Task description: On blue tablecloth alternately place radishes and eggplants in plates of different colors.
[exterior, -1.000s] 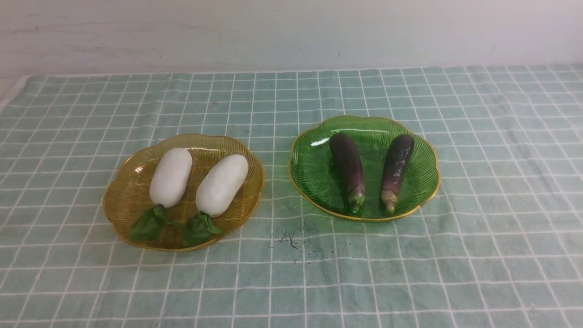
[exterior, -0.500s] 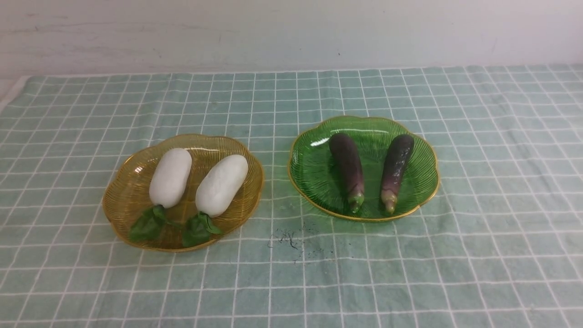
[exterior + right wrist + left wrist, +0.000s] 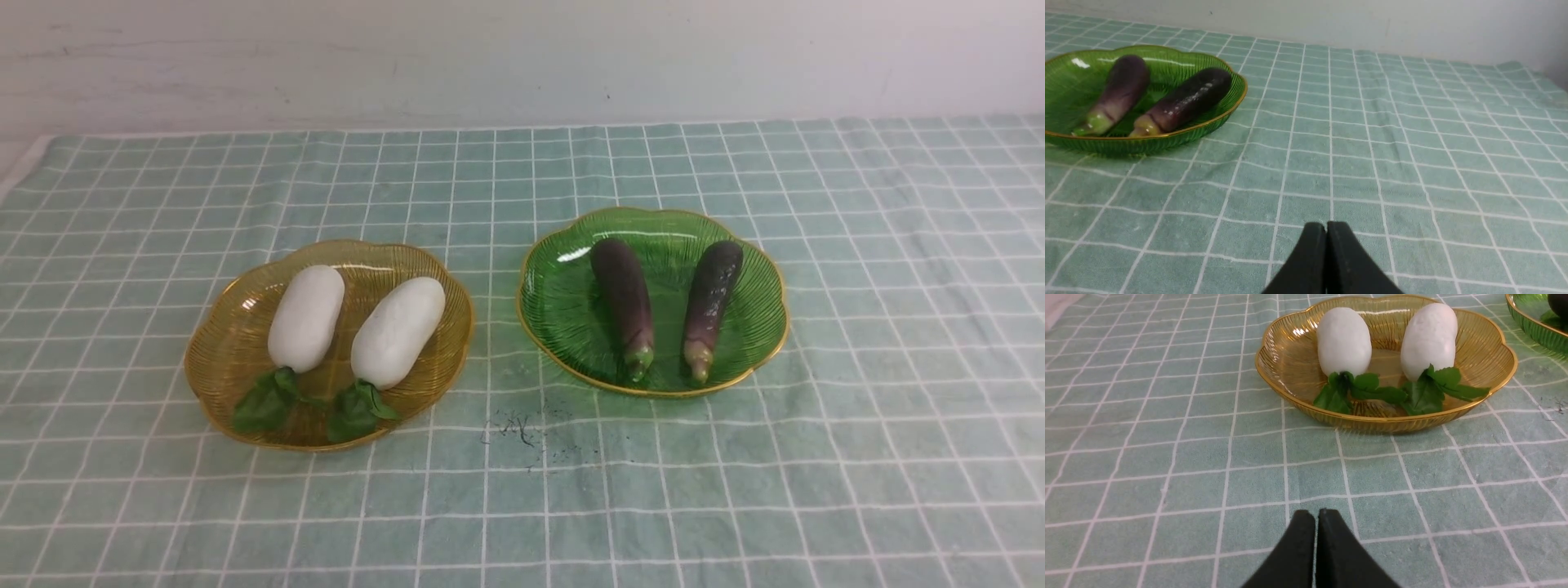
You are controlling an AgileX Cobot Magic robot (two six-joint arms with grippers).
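Note:
Two white radishes (image 3: 306,317) (image 3: 398,330) lie side by side in the amber-yellow plate (image 3: 220,343) on the blue tablecloth (image 3: 522,506). Two dark purple eggplants (image 3: 624,302) (image 3: 712,298) lie in the green plate (image 3: 563,310) to its right. My left gripper (image 3: 1316,513) is shut and empty, low over bare cloth short of the yellow plate (image 3: 1290,363) with its radishes (image 3: 1344,341) (image 3: 1429,339). My right gripper (image 3: 1326,225) is shut and empty over bare cloth, with the green plate (image 3: 1224,110) and its eggplants (image 3: 1120,92) (image 3: 1186,100) off to one side. Neither gripper shows in the front view.
A small dark smudge (image 3: 522,429) marks the cloth in front of the gap between the plates. A pale wall (image 3: 522,57) rises behind the cloth's far edge. The cloth's left edge (image 3: 20,171) shows at far left.

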